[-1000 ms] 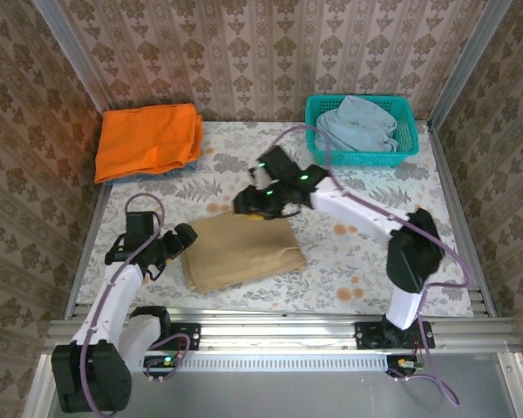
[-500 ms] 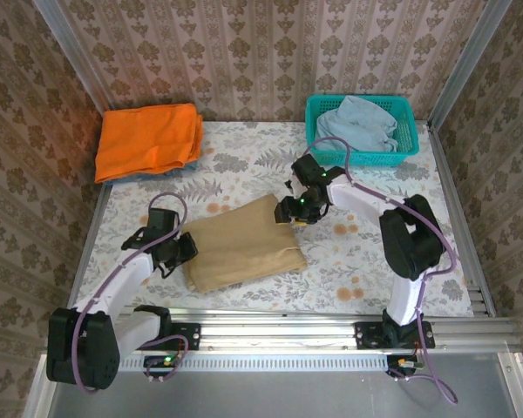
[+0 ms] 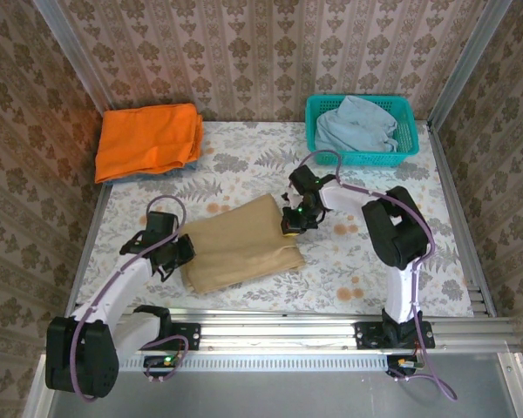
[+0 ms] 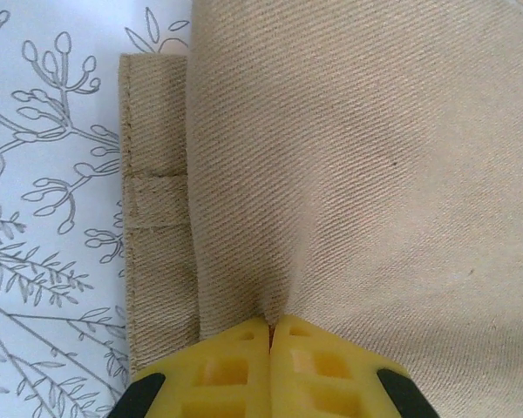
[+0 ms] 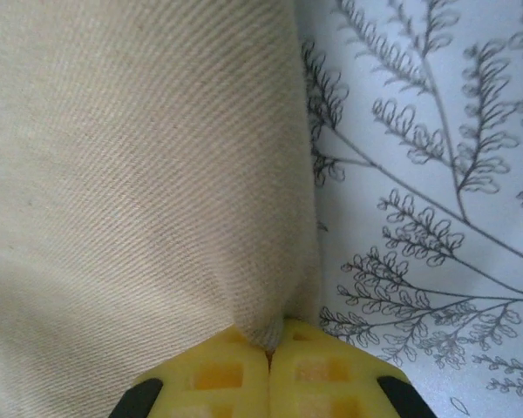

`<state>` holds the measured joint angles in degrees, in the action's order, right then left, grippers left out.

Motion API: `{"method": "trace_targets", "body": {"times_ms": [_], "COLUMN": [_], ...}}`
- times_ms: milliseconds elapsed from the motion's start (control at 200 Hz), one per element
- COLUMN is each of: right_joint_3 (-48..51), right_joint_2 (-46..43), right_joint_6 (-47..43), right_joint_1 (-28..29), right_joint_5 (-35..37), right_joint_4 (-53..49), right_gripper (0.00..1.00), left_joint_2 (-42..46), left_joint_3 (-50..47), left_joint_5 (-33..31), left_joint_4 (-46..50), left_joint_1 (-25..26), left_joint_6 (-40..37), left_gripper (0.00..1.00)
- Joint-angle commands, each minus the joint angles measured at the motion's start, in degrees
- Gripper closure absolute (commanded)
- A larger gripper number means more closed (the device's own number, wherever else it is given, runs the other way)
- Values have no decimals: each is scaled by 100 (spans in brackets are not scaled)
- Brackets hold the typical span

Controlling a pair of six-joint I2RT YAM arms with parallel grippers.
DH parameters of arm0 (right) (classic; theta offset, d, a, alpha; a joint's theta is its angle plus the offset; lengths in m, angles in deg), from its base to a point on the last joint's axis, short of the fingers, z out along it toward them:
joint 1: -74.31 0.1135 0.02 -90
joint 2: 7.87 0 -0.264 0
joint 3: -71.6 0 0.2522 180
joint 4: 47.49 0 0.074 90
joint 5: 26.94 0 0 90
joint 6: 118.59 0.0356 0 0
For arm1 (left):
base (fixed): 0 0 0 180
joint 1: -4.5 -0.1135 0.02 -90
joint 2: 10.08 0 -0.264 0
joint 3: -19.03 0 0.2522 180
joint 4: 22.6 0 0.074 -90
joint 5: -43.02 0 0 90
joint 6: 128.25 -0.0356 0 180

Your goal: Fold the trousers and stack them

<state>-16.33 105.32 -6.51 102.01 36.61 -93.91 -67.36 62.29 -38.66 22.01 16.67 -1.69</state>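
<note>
The tan trousers (image 3: pixel 240 243) lie folded into a compact block in the middle of the floral table. My left gripper (image 3: pixel 185 250) sits at the block's left edge, shut on a pinch of the tan cloth (image 4: pixel 349 157); the waistband with a belt loop (image 4: pixel 154 187) shows just left of the pinch. Midway along the block's right edge my right gripper (image 3: pixel 289 222) is shut on a fold of the trousers (image 5: pixel 139 174). Its yellow fingertips (image 5: pixel 231 374) meet with cloth nipped between them.
A folded bright orange garment (image 3: pixel 148 139) lies at the back left. A teal basket (image 3: pixel 407 131) at the back right holds a pale blue garment (image 3: pixel 357 122). Patterned walls close in the table on three sides; a metal rail (image 3: pixel 279 331) runs along the near edge.
Both grippers closed on the trousers: the left at the left edge, the right after moving from above the block's far side down to the middle of its right edge.
</note>
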Motion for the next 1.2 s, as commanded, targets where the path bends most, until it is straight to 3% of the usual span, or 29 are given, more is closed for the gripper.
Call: {"method": "trace_targets", "body": {"times_ms": [0,140,325,350,410,465,485,660,865,995,1080,1195], "right_joint_3": [322,834,1297,1339,1418,1442,1463,1298,469,-351,-973,-1674], "right_joint_2": [-239,-696,-1011,-1062,-1145,-1222,-1285,-1877,-1769,-979,-275,628], "right_joint_6": [202,308,383,393,346,302,284,274,135,-139,-296,-157], "right_joint_1": [-201,-449,-430,-432,-431,-427,-432,-430,-142,364,579,531], "right_joint_5": [40,38,-80,-73,-110,-64,-3,544,1138,1052,888,801], "right_joint_4": [384,583,734,723,671,548,504,217,-246,-264,-319,-403], "right_gripper": [100,100,100,96,88,67,60,48,46,51,55,61], "left_joint_2": [200,135,-960,-1119,-1429,-1627,-1678,-1371,-86,363,452,140], "left_joint_3": [355,363,206,212,231,241,245,516,1520,1666,1377,829], "left_joint_5": [-383,-464,-397,-423,-534,-580,-600,-621,-1105,-1136,-1130,-1224], "left_joint_4": [421,255,-469,-509,-570,-597,-609,-262,1214,1658,1398,291], "left_joint_1": [-97,-288,-347,-346,-357,-361,-358,-346,-118,599,1643,3111], "left_joint_6": [-182,-230,-108,-83,-17,55,83,250,69,324,936,1934], "left_gripper": [100,100,100,100,74,41,35,20,18,25,29,29]}}
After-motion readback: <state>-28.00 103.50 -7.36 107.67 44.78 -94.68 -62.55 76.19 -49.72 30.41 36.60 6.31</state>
